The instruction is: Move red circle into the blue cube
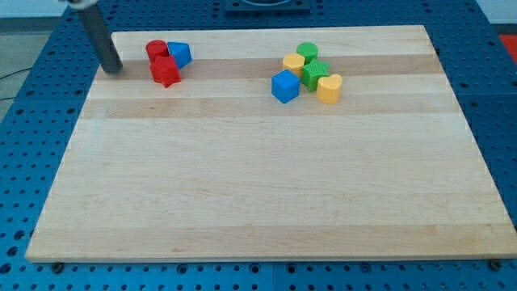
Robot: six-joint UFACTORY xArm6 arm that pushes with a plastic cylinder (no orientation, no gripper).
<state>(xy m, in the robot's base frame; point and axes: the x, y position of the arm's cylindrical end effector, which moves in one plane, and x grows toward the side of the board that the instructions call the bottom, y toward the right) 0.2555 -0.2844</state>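
The red circle [157, 50] sits at the board's top left, touching a blue block [180, 54] on its right and a red star-shaped block [166, 71] below it. The blue cube [285, 86] sits right of the board's top middle. My tip [114, 69] is on the board left of the red circle and red star block, a short gap away from them.
Around the blue cube are a yellow block [294, 64], a green round block [307, 52], a green block [314, 73] and a yellow heart-shaped block [329, 88]. The wooden board [258, 202] lies on a blue perforated table.
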